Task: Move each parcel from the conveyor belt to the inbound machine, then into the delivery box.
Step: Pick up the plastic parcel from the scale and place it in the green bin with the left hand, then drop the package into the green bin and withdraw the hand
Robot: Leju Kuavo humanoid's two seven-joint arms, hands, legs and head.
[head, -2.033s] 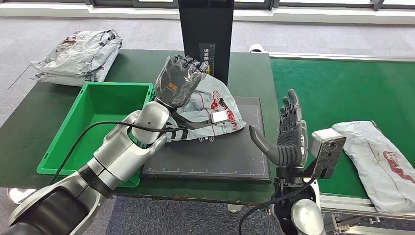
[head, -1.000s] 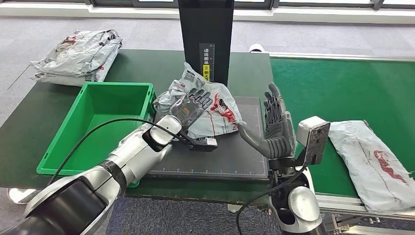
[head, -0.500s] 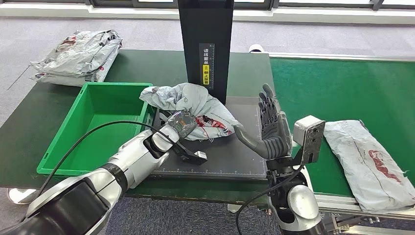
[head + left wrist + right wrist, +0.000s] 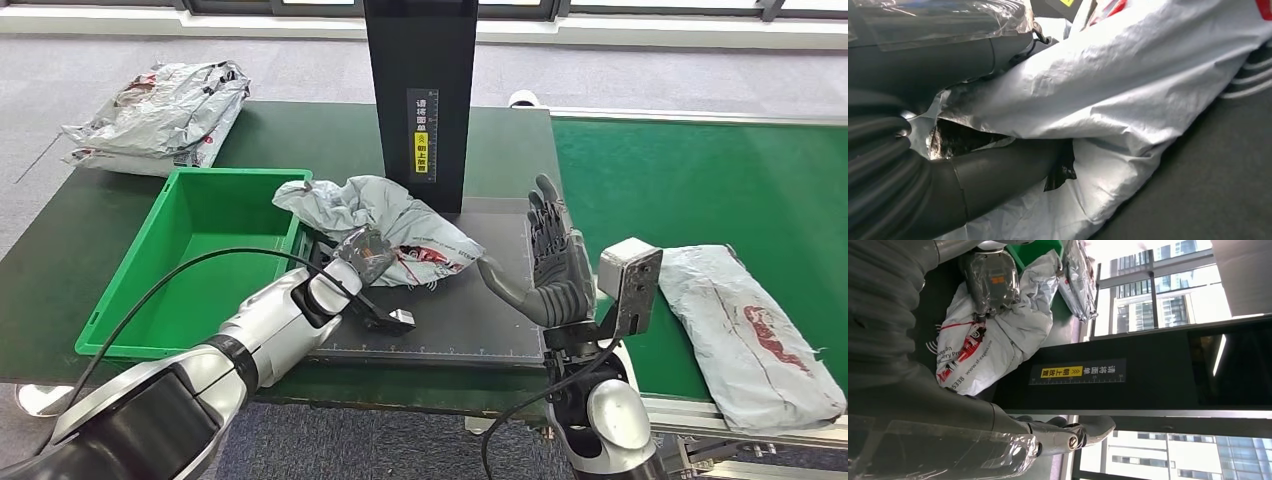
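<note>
A crumpled grey parcel (image 4: 400, 222) with red print lies on the black platform of the inbound machine (image 4: 470, 320), its left end reaching over the rim of the green delivery box (image 4: 190, 262). My left hand (image 4: 364, 251) grips the parcel's near edge; in the left wrist view the thumb (image 4: 1003, 175) is tucked under a fold of the parcel (image 4: 1128, 95). My right hand (image 4: 552, 265) stands upright and open over the platform's right edge, holding nothing. In the right wrist view the parcel (image 4: 998, 345) lies with the left hand (image 4: 990, 282) on it. A second grey parcel (image 4: 750, 330) lies on the green conveyor belt (image 4: 700, 180).
The machine's black column (image 4: 420, 90) rises just behind the parcel. A pile of grey parcels (image 4: 160, 115) lies on the dark table at the back left. The green box has nothing inside. A black cable (image 4: 190, 275) arcs over the box's near side.
My left hand came down onto the parcel, took hold and pulled it left toward the green box. My right hand shifted left. The belt parcel moved slightly left.
</note>
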